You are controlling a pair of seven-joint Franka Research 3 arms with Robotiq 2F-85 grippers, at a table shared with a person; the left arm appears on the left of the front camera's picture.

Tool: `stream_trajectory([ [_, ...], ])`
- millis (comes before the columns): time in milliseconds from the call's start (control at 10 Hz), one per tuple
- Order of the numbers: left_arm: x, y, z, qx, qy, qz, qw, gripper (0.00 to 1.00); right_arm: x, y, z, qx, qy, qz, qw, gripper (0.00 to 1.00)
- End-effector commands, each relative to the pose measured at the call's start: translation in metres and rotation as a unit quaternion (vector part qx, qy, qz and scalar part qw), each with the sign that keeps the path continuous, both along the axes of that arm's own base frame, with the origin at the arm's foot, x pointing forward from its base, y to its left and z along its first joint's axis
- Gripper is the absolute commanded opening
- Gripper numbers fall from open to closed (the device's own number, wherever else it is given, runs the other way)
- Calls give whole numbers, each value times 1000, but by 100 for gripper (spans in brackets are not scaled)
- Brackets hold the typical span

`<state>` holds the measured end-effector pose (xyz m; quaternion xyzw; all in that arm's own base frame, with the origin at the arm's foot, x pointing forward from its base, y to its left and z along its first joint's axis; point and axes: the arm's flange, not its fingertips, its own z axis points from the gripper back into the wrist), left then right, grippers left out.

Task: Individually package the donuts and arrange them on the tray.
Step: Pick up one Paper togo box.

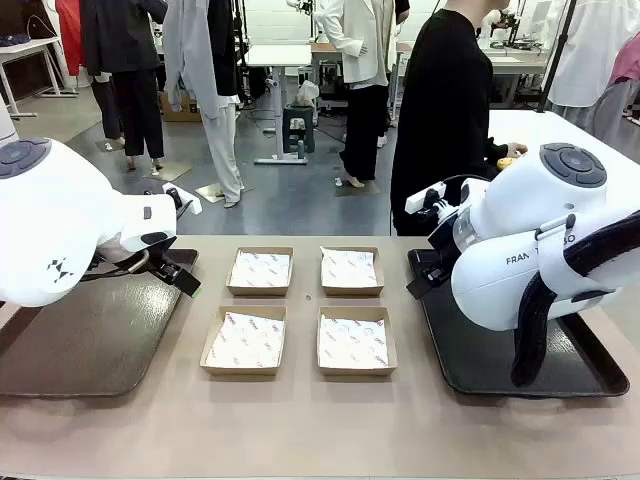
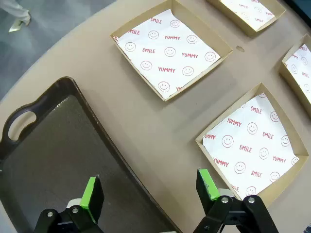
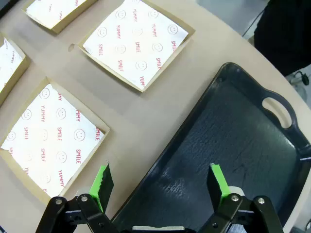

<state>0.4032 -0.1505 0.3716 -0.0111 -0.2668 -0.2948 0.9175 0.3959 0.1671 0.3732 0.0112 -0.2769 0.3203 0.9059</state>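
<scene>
Several shallow cardboard boxes lined with smiley-print paper stand empty in the middle of the table, among them a far-left one [image 1: 260, 271] and a near-right one [image 1: 355, 341]. A dark brown tray [image 1: 90, 340] lies at the left and a black tray [image 1: 480, 372] at the right, both bare. My left gripper [image 2: 149, 189] hangs open over the brown tray's [image 2: 43, 155] inner rim, beside a box [image 2: 252, 145]. My right gripper [image 3: 160, 180] hangs open over the black tray's [image 3: 243, 136] rim, next to a box [image 3: 51, 136]. No donut lies on the table. A small yellow thing [image 1: 507, 160] shows at the person's hand, too small to identify.
A person in black [image 1: 445, 110] stands at the far side, turned toward a white table [image 1: 540, 125] behind. My bulky white arms [image 1: 60, 230] [image 1: 530, 250] overhang both trays. Bare tabletop [image 1: 300, 430] runs along the near edge.
</scene>
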Motion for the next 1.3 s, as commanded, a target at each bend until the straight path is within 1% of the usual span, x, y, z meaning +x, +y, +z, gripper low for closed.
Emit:
stream_trajectory([
  [0,0,0,0,0,0,0,1000,100,0,0,0,0,0,0,1000,100],
  [1200,0,0,0,0,0,0,1000,100,0,0,0,0,0,0,1000,100],
])
